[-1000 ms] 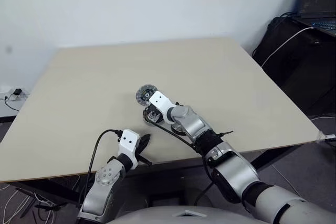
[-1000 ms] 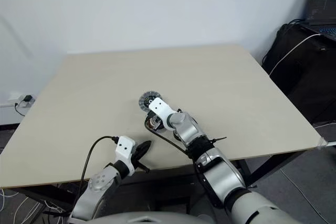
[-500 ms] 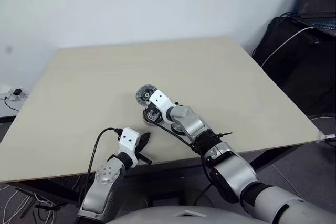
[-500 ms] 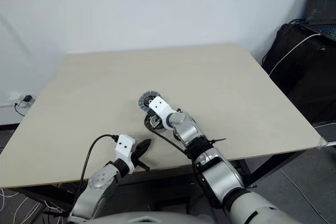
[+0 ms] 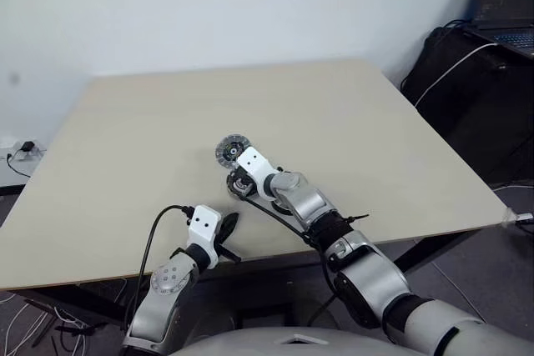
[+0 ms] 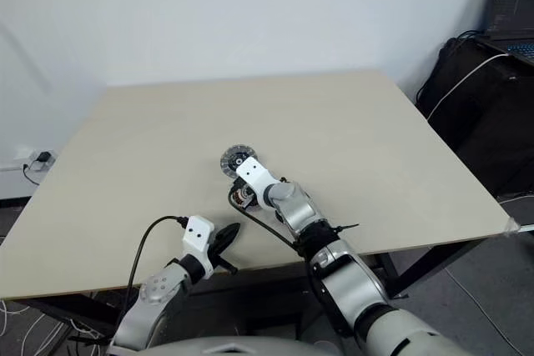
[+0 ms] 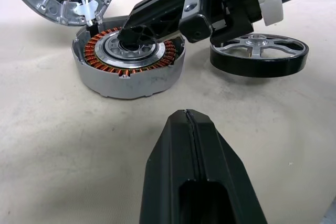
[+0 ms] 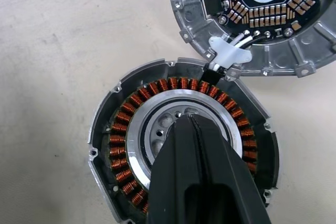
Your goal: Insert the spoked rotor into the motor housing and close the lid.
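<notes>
The motor housing (image 8: 122, 145), a grey cup ringed with copper windings, lies near the middle of the table (image 5: 334, 122). My right gripper (image 8: 191, 121) is shut, its tips pointing down into the housing's central hole (image 7: 126, 38). The lid (image 8: 247, 19) lies face up just beyond the housing, showing a dark circuit board and joined to it by short white wires. The spoked rotor (image 7: 259, 53), silver spokes on a black rim, rests flat beside the housing, under my right arm. My left gripper (image 7: 186, 115) is shut and empty, low over the near table edge, a short way from the housing (image 5: 240, 185).
The table's near edge runs just below my left gripper (image 5: 229, 223). A black cable loops from my left wrist (image 5: 158, 231). A laptop (image 5: 509, 14) and a dark bag with cables (image 5: 467, 81) sit off the table at the far right.
</notes>
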